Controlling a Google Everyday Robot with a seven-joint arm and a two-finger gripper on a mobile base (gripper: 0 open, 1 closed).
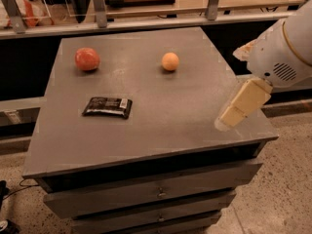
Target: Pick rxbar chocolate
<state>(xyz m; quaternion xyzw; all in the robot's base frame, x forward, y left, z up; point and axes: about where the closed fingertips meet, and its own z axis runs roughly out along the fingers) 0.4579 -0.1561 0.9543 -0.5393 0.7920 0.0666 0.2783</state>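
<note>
Gripper (pixel 225 122), cream-coloured, hangs tilted over the near right corner of the grey cabinet top (pixel 165 130), just below the white arm housing (pixel 285 52). Released or clenched: released. Well apart from the gripper, off to its left at about the same depth, the rxbar chocolate (pixel 107 107) lies flat on the top, white-patch end toward the gripper. Orange fruit (pixel 170 61): left of the gripper, farther back. Red fruit (pixel 87 59): farther left again, behind the bar.

rxbar chocolate (pixel 107 107): black wrapper, lies flat, white end rt; pincer (pixel 226 122) well apart, far rt.
</note>
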